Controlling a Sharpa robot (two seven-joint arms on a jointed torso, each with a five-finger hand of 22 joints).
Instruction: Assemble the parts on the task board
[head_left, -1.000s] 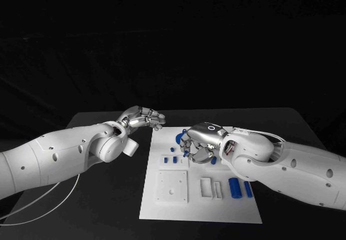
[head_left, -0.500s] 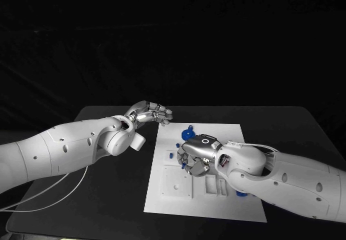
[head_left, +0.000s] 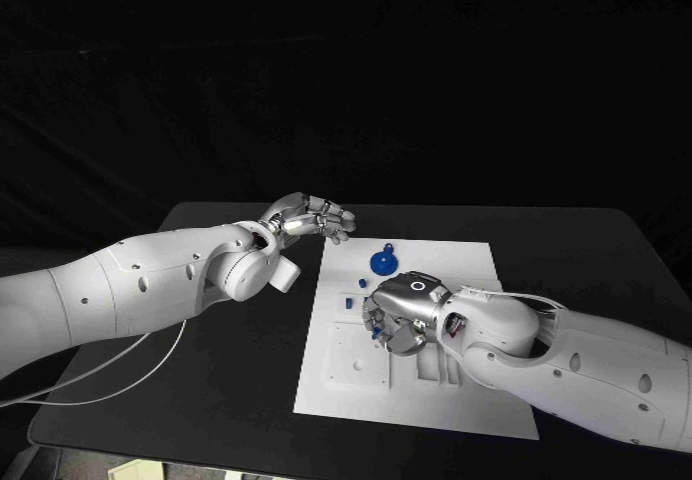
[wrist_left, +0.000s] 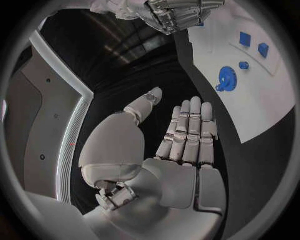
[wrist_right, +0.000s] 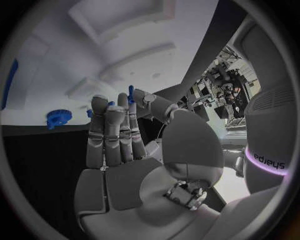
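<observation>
The white task board (head_left: 418, 405) lies in the middle of the black table. My right hand (head_left: 401, 315) hovers low over the board's middle, next to a raised white block (head_left: 353, 365). In the right wrist view a small blue part (wrist_right: 130, 93) sticks up, pinched between the thumb and a fingertip of this hand (wrist_right: 125, 150). A blue gear (head_left: 382, 262) (wrist_left: 225, 80) (wrist_right: 59, 118) lies at the board's far end, with two small blue pieces (head_left: 356, 283) near it. My left hand (head_left: 310, 218) (wrist_left: 178, 145) floats off the board's far left corner, fingers straight, holding nothing.
White slotted fixtures (head_left: 433, 372) sit on the board beside the raised block, partly under my right forearm. A long blue piece (wrist_right: 9, 82) lies further along the board. Bare black table (head_left: 216, 390) stretches to the left of the board, crossed by a white cable (head_left: 87, 385).
The camera has shifted. My right hand drew back from the board's far end to its middle, uncovering the blue gear. The left hand keeps its place by the far left corner.
</observation>
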